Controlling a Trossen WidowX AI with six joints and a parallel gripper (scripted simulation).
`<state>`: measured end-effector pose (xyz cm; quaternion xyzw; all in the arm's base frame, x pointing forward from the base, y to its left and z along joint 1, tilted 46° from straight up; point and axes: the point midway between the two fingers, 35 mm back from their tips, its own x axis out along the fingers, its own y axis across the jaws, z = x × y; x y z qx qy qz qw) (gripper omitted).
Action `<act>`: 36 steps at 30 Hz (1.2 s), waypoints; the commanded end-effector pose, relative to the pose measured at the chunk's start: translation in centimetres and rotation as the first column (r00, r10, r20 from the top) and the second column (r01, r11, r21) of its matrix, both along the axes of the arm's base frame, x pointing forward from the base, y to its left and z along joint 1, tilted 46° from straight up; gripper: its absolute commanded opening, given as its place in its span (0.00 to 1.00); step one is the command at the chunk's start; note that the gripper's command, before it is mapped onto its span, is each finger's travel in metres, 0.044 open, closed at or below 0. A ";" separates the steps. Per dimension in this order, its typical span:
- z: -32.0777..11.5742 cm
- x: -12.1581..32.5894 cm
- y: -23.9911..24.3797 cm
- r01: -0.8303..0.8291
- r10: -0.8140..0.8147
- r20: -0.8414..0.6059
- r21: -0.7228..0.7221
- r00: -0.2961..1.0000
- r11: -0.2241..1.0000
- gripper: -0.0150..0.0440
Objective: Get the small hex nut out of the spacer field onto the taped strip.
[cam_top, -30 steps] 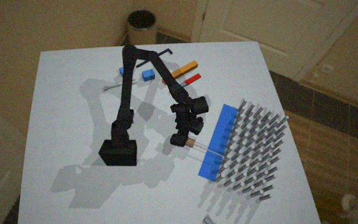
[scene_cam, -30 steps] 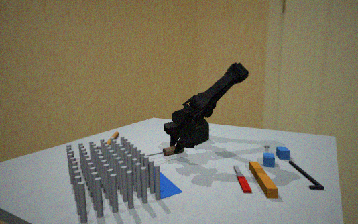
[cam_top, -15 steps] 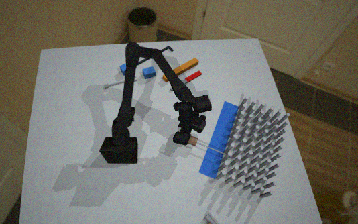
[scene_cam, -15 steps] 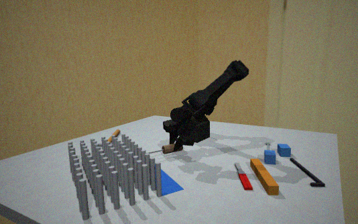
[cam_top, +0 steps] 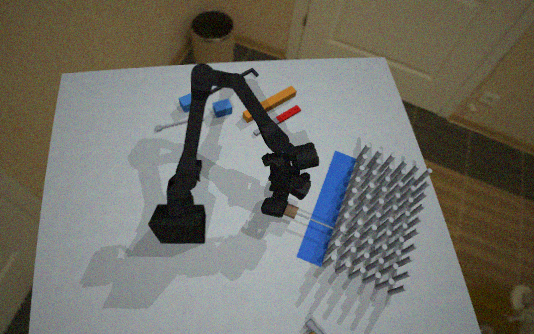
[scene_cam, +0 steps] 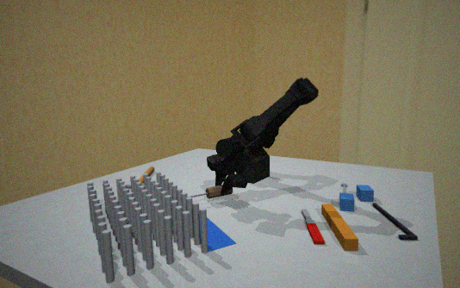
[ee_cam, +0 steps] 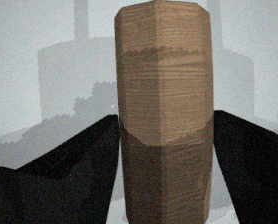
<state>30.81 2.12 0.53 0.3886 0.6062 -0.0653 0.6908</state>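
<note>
My gripper (cam_top: 286, 209) (ee_cam: 165, 122) is shut on the brown wooden handle (cam_top: 291, 211) (scene_cam: 214, 191) (ee_cam: 162, 90) of a tool, left of the blue taped strip. The tool's thin metal shaft (cam_top: 322, 224) (scene_cam: 198, 196) reaches over the blue strip (cam_top: 336, 167) (scene_cam: 220, 239) to the near edge of the spacer field. Its tip is hidden or too small to make out among the spacers. The grey metal spacers (cam_top: 380, 274) (scene_cam: 170, 239) stand upright in rows. The hex nut cannot be made out in any view.
Away from the field lie a red-handled tool (cam_top: 289, 114) (scene_cam: 315, 233), an orange bar (cam_top: 283, 96) (scene_cam: 340, 228), two blue blocks (cam_top: 222, 108) (scene_cam: 364, 193), a black hooked rod (cam_top: 253, 73) (scene_cam: 393, 221) and a thin grey tool (cam_top: 171, 125). An orange-handled tool (scene_cam: 147, 173) lies beyond the spacers.
</note>
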 end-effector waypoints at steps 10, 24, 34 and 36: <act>-0.1 1.0 -0.5 -0.002 0.002 0.009 -0.001 1.000 1.000 0.25; -0.4 1.8 -0.9 -0.001 0.001 0.009 -0.002 1.000 1.000 0.25; -0.5 2.3 -1.3 -0.001 0.001 0.010 -0.002 1.000 1.000 0.25; -0.6 2.4 -1.3 -0.001 0.001 0.010 -0.002 1.000 1.000 0.25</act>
